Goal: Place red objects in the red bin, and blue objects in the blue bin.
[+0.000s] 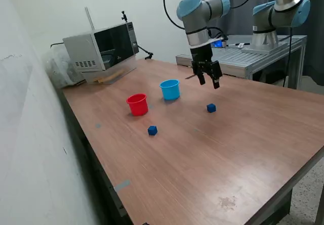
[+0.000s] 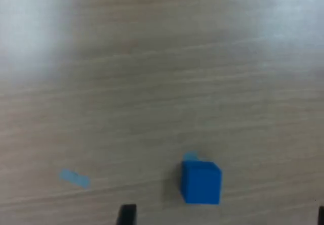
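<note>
The table (image 1: 243, 149) shows brown wood grain with a smooth, faintly shiny finish. The red cup (image 1: 137, 104) and blue cup (image 1: 170, 89) look like smooth plastic. The blue cubes (image 2: 201, 182) (image 1: 152, 130) appear matt.

Carrying everything: a brown wood-grain worktop (image 1: 243, 149). Lying directly on it: a red cup (image 1: 137, 104) just beside a light blue cup (image 1: 170, 89), both standing upright; one dark blue cube (image 1: 211, 108) toward the exterior view's right, another dark blue cube (image 1: 152, 130) nearer the front edge; a microwave (image 1: 101, 46) sitting at the far corner.
</note>
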Controlling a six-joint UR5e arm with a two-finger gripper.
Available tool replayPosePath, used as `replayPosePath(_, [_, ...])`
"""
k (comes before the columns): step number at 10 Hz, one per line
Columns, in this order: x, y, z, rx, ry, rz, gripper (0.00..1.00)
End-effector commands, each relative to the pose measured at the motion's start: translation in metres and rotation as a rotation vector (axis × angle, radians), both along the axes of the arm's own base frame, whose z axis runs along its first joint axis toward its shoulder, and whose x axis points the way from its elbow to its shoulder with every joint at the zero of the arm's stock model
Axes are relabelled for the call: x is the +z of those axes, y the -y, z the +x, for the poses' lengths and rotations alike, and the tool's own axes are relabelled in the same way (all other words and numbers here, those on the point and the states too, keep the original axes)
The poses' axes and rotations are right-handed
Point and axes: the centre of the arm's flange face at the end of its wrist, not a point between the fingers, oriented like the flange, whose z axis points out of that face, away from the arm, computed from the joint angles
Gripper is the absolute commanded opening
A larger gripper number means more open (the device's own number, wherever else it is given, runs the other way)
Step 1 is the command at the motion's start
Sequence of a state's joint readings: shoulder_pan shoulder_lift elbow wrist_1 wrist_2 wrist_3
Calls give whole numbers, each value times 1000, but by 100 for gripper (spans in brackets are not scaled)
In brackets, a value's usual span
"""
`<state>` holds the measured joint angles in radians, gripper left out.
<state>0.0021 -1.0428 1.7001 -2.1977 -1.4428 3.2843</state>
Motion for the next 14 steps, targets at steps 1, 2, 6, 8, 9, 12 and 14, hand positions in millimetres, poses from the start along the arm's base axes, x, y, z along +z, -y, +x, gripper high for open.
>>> replayPosePath(1, [-18,3,-9,18,-51,-15,100])
replayPosePath(2, [-30,3,-12,19,-54,-15,100])
replayPosePath(6, [-63,4,-10,27,-24,-14,100])
replayPosePath(8, [-76,4,-10,27,-18,-11,100])
replayPosePath(9, [-78,2,-10,25,-17,-8,100])
replayPosePath(12, [-80,2,-10,27,-15,0,0])
replayPosePath(14, [-82,4,-8,32,-12,17,0])
